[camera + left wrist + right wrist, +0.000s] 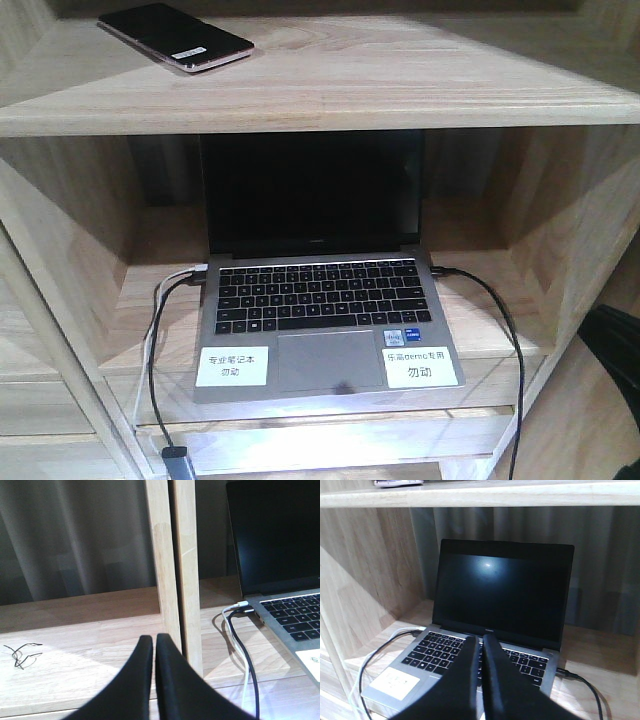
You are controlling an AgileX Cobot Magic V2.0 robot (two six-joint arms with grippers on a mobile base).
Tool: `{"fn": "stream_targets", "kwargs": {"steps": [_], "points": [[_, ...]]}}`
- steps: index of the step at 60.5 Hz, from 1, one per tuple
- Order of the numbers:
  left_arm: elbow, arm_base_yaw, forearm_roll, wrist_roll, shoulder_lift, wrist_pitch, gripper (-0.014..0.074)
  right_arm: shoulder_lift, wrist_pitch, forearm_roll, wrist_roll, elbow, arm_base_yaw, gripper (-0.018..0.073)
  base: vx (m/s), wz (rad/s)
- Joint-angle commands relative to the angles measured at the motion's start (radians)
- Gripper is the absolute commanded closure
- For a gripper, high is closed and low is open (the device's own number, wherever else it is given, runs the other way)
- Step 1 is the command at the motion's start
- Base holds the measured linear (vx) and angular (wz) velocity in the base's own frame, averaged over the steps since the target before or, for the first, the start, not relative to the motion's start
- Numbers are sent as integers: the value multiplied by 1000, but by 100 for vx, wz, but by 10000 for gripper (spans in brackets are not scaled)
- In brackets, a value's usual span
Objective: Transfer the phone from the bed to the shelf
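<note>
The black glossy phone (175, 36) with a pinkish edge and a small white sticker lies flat on the upper board of the light wood shelf (400, 75), at its left end. Its edge also peeks in at the top of the right wrist view as the phone (397, 482). No gripper touches it. My left gripper (154, 641) is shut and empty, low in front of a shelf upright (172, 580). Shut and empty too, my right gripper (480, 641) hovers in front of the shelf, to the right of the laptop. The bed is out of view.
An open grey laptop (320, 300) with a dark screen fills the lower compartment, with white stickers on its palm rest. Black and white cables (160, 330) run from its left side, a black cable (495, 320) from its right. A grey curtain (75, 535) hangs behind.
</note>
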Motion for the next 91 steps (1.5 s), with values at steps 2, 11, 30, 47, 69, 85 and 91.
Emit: {"fn": "stream_targets", "kwargs": {"steps": [2, 11, 30, 47, 69, 85, 91], "points": [[-22, -6, -9, -6, -11, -73, 595, 6, -62, -23, -3, -29, -11, 568, 0, 0], [-22, -6, -9, -6, -11, -73, 595, 6, -64, -21, 7, 2, -125, 568, 0, 0], [-22, -6, -9, -6, -11, -73, 595, -144, -70, -29, 45, 191, -359, 568, 0, 0], [-22, -6, -9, -6, -11, -73, 595, -376, -155, -46, 45, 373, -437, 568, 0, 0], [-22, -6, -9, -6, -13, -72, 595, -396, -121, -87, 41, 378, -434, 568, 0, 0], [-22, -6, -9, -6, -13, -72, 595, -396, -120, -97, 42, 378, -434, 568, 0, 0], [-22, -6, -9, -6, -13, -72, 595, -396, -120, -97, 42, 378, -434, 568, 0, 0]]}}
